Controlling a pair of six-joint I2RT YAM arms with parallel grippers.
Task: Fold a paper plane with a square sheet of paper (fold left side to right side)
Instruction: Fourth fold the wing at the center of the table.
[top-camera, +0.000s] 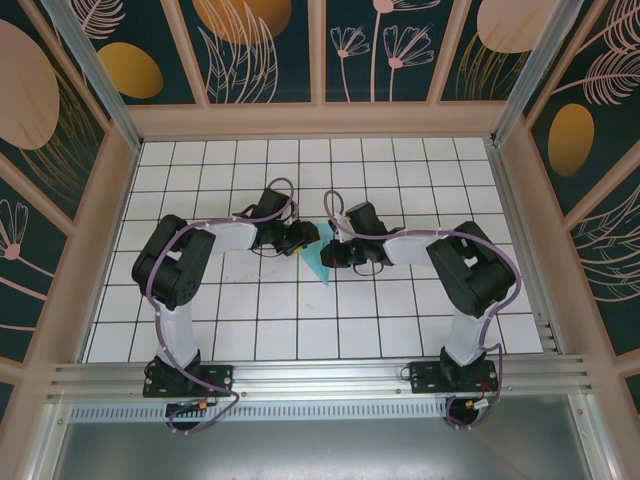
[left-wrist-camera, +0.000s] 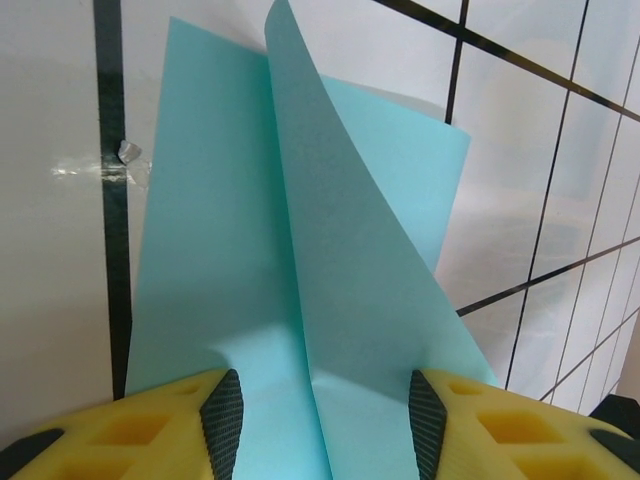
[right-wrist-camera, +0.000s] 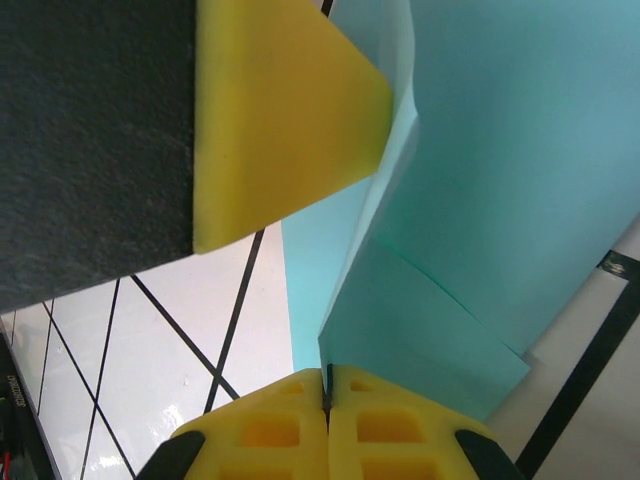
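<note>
The turquoise sheet of paper (top-camera: 322, 266) lies mid-table between both arms, folded into a narrow shape that points toward the near edge. In the left wrist view one flap of the paper (left-wrist-camera: 350, 250) stands up along a centre crease. My left gripper (left-wrist-camera: 320, 415) is open, its fingers (left-wrist-camera: 222, 415) either side of that crease, over the paper. My right gripper (right-wrist-camera: 327, 385) is shut, pinching a folded edge of the paper (right-wrist-camera: 480, 200). A yellow finger of the left gripper (right-wrist-camera: 280, 110) presses against the raised paper just above it. From above, the left gripper (top-camera: 303, 240) and right gripper (top-camera: 336, 254) almost meet.
The white grid table (top-camera: 400, 180) is walled by a patterned enclosure (top-camera: 560, 130) on three sides. An aluminium rail (top-camera: 320, 378) runs along the near edge with both arm bases. A scrap of clear tape (left-wrist-camera: 100, 170) sticks to the table left of the paper.
</note>
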